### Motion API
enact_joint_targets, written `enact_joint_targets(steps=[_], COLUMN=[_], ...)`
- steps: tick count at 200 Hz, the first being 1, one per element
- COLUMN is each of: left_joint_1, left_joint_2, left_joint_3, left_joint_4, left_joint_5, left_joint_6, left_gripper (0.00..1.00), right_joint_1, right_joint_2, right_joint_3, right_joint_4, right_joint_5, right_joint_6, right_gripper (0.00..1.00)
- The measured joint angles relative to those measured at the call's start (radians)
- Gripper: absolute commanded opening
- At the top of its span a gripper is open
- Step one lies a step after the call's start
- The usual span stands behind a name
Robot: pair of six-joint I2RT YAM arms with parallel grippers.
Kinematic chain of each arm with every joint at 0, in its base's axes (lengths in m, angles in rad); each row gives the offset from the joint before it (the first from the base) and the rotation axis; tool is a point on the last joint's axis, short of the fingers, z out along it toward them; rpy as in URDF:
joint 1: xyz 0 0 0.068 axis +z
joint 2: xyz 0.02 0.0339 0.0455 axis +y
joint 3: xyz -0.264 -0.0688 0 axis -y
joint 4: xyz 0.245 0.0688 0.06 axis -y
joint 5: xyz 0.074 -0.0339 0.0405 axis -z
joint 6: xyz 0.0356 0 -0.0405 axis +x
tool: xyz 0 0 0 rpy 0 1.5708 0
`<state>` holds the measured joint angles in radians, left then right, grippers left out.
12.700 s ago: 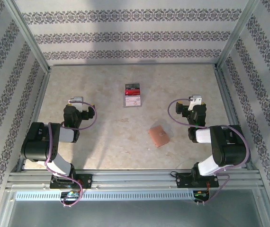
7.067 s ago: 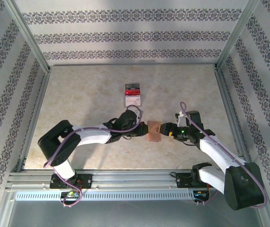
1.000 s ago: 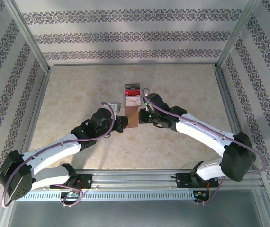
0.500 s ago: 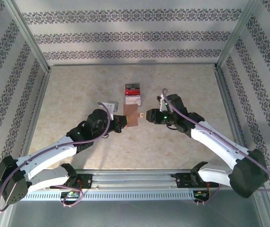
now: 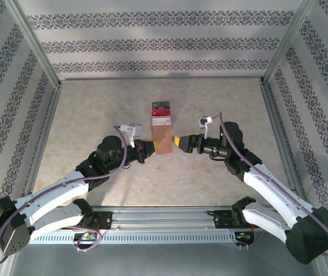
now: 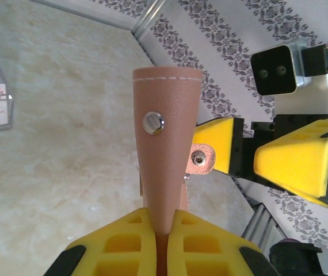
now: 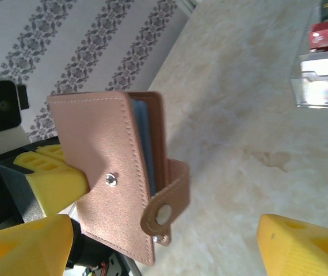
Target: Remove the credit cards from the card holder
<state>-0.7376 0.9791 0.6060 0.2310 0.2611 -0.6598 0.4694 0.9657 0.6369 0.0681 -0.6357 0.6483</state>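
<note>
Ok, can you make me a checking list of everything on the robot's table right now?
Surface: pale marbled table.
Job's things: card holder held up, strap unsnapped, grey-blue inside peeking.
Clutter: red, white and dark stack in a clear stand behind it.
Grippers: left gripper shut on the card holder; right gripper open beside its strap.
Cables: purple cable looped along each arm.
Surroundings: patterned walls, metal rail in front.

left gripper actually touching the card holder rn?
Touching. Left wrist view: both pads of the left gripper press the card holder between them, no gap.
</note>
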Motion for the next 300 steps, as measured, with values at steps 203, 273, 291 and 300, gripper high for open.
enact_joint_targets(steps=[203,273,291,300], left_joint_1=[0.0,0.0,0.0,0.0], left_joint_2=[0.038,0.043,0.055,0.061], left_joint_3=[-0.025,-0.029,-0.032,-0.034], left_joint_4=[0.102,0.212,0.247,0.262], left_joint_5=[0.048,0.121,0.143,0.154], left_joint_6=[-0.045,-0.064,-0.076,-0.082], left_gripper=[0.0,0.0,0.0,0.0], right_joint_1=[-0.074,-0.099,-0.099,-0.101], right_joint_2=[0.024,0.01,0.011,0.011], right_joint_3=[0.004,-0.01,-0.016,-0.023], right_joint_4=[-0.015,0.027,0.038,0.047], right_joint_5=[-0.008,-0.138,-0.156,-0.172], right_joint_6=[-0.039,-0.019,-0.019,-0.015], right_gripper=[0.36,0.37,0.37,0.37])
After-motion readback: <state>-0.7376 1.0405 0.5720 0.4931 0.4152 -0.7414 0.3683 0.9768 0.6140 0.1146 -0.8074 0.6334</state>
